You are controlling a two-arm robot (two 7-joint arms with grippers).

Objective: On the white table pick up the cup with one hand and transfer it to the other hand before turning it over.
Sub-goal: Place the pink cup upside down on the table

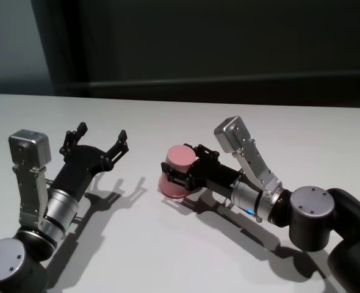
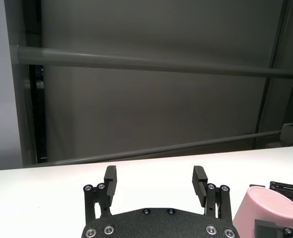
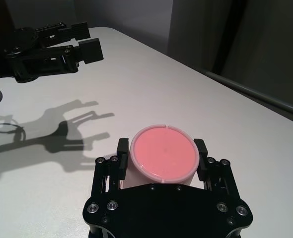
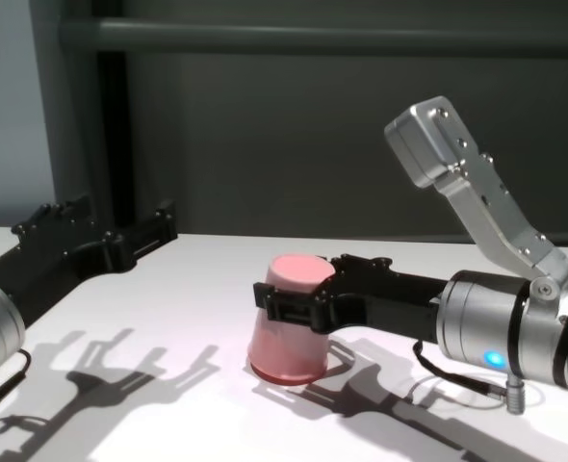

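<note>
The pink cup (image 1: 179, 163) is upside down, its closed base up and its mouth down at the white table (image 1: 168, 256). Its rim touches the tabletop. My right gripper (image 1: 181, 167), with the blue light on its wrist, is shut on the cup's sides; this also shows in the right wrist view (image 3: 161, 148) and the chest view (image 4: 298, 303). My left gripper (image 1: 100, 133) is open and empty, held above the table a short way left of the cup. The cup's side shows in the left wrist view (image 2: 273, 210).
A dark wall with a horizontal rail (image 4: 313, 37) runs behind the table's far edge. A thin cable (image 3: 2, 126) loops from the left arm's wrist. Both arms cast shadows on the tabletop between them.
</note>
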